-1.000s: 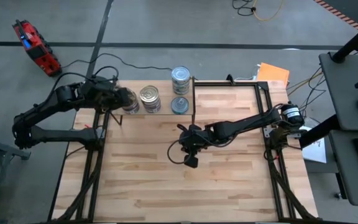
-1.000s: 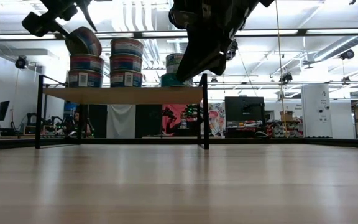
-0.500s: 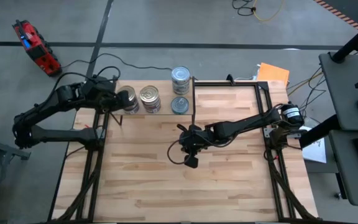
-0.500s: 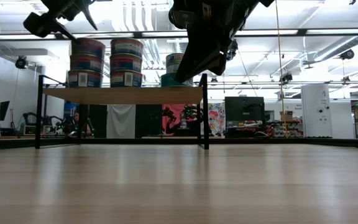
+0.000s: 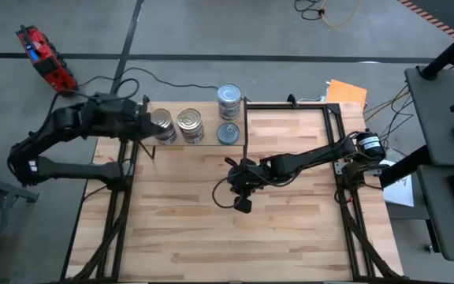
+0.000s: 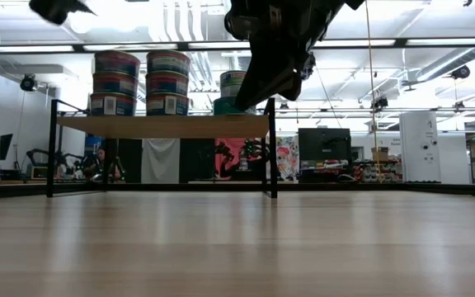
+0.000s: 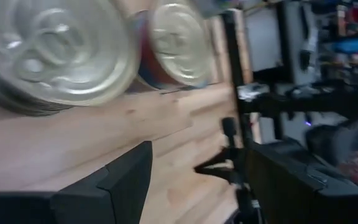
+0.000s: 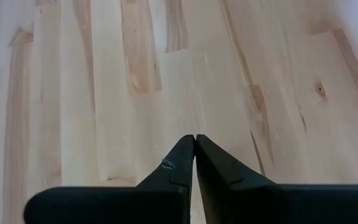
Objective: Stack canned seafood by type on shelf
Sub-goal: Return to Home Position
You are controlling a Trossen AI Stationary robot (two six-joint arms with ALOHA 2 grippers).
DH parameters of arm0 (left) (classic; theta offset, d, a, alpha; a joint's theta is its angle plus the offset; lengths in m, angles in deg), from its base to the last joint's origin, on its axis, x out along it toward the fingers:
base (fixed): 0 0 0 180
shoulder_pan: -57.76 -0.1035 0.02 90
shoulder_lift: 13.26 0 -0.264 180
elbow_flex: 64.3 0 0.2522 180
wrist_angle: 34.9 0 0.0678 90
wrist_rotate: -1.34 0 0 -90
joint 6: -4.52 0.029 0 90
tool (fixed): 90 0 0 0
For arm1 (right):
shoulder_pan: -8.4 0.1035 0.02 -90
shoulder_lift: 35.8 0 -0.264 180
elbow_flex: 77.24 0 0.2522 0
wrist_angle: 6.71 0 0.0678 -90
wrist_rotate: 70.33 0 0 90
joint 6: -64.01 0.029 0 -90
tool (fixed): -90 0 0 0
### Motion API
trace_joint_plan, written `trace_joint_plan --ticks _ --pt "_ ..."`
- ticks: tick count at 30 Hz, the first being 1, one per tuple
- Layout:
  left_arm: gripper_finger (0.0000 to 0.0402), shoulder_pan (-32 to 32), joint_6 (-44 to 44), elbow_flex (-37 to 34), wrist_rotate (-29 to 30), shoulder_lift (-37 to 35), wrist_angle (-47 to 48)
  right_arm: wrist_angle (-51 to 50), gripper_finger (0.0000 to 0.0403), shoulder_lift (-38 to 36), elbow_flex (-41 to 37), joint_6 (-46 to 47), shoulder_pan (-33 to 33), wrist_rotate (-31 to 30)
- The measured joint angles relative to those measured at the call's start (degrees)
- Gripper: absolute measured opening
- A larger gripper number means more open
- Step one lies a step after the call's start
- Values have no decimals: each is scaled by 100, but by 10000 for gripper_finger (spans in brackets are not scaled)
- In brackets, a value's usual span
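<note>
Three-high stacks of golden-lidded tins stand on the shelf (image 5: 207,143): the left stack (image 5: 161,125) and the middle stack (image 5: 190,125). In the low view they show as the left stack (image 6: 115,82) and the middle stack (image 6: 168,82) on the shelf board (image 6: 163,125). Silver-lidded tins (image 5: 228,102) stand at the shelf's right end. My left gripper (image 5: 143,126) is open and empty, just left of the left stack; its wrist view (image 7: 191,180) shows the stack's golden lid (image 7: 55,50) close ahead. My right gripper (image 5: 241,203) is shut and empty above the tabletop (image 8: 194,146).
The shelf's dark upright end panel (image 5: 246,126) stands right of the silver tins. The wooden tabletop (image 5: 235,237) lies bare before the shelf. A black frame rims the table's far right corner (image 5: 333,110). A red tool (image 5: 44,59) lies on the floor at far left.
My left gripper has set a tilted golden-lidded tin level on top of the left stack, let go of it, and drawn back up and toward the table's left edge. The tin now stands as the stack's third layer.
</note>
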Motion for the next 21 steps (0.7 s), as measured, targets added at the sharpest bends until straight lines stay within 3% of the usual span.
trace_joint_plan --ticks 3,6,10,14,18,21 --pt "237 477 107 240 352 33 -177 -45 9 -29 -4 78 0 2" --pt "237 1280 462 268 1071 121 -932 82 9 -172 -7 65 0 4" --pt "237 2413 1403 135 2151 314 -2150 407 9 -459 -8 -346 0 2" --pt "237 3137 2444 146 3028 406 -2433 773 9 -916 -66 -877 2 -249" --pt "237 3356 2606 180 3166 533 -2434 606 9 -1350 -72 -527 0 -1108" --pt "237 3364 2373 164 3153 721 -2490 651 9 -1624 -89 355 -4 -1214"
